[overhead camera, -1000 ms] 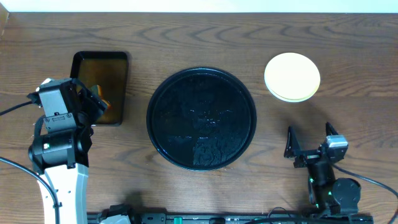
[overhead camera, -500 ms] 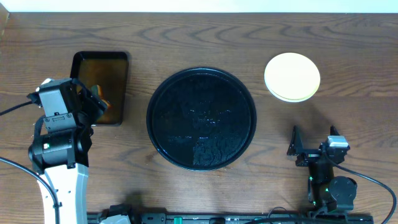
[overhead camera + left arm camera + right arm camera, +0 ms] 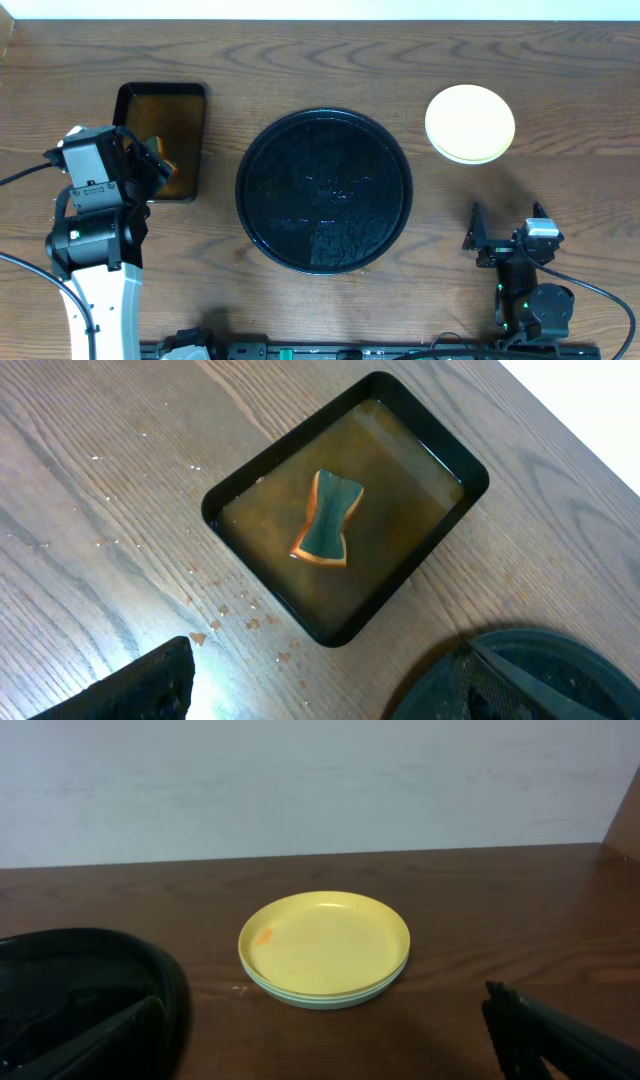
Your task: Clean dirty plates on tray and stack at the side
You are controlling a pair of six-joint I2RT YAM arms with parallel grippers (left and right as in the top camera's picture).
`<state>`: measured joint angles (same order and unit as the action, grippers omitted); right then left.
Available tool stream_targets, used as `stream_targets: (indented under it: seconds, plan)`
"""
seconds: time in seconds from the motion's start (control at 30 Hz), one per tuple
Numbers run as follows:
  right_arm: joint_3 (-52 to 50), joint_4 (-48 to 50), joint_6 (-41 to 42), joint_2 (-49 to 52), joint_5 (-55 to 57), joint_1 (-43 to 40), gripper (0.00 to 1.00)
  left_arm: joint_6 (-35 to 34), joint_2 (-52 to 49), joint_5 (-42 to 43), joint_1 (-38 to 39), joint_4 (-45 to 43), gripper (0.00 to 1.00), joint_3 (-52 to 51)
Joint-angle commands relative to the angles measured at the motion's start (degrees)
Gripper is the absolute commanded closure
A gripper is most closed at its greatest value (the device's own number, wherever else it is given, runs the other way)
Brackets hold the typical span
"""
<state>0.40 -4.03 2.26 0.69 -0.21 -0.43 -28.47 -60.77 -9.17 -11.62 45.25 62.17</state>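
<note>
The plates [image 3: 470, 123] stand stacked at the back right of the table, the pale yellow one on top, mint rims showing under it in the right wrist view [image 3: 324, 948]. A small orange smear shows on the yellow plate's left side. The large round black tray [image 3: 324, 190] sits in the middle with no plates on it; its edge shows in the left wrist view [image 3: 520, 680] and in the right wrist view [image 3: 90, 990]. My right gripper [image 3: 505, 232] is open and empty, in front of the stack. My left gripper [image 3: 320, 685] is open and empty, beside the small rectangular tray.
A small rectangular black tray [image 3: 162, 141] at the left holds brownish water and an orange-and-dark sponge [image 3: 327, 520]. Small drops of water lie on the wood [image 3: 240, 622] in front of it. A pale wall runs along the table's far edge.
My right gripper has drawn back a little toward the front right, away from the stack. The left arm has not moved.
</note>
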Motion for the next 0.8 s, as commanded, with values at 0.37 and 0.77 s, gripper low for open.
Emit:
stream_targets:
  seconds: [0.37,0.77]
  plan:
    - [-0.09,-0.26,-1.05,-0.35,0.79,-0.31,0.01,0.15,-0.22,-0.11,-0.22,0.22,0.18,-0.07]
    - [-0.09,-0.26,-1.05,-0.35,0.79,-0.31,0.01,0.15,-0.52,3.48,-0.20,3.37,0.18,-0.07]
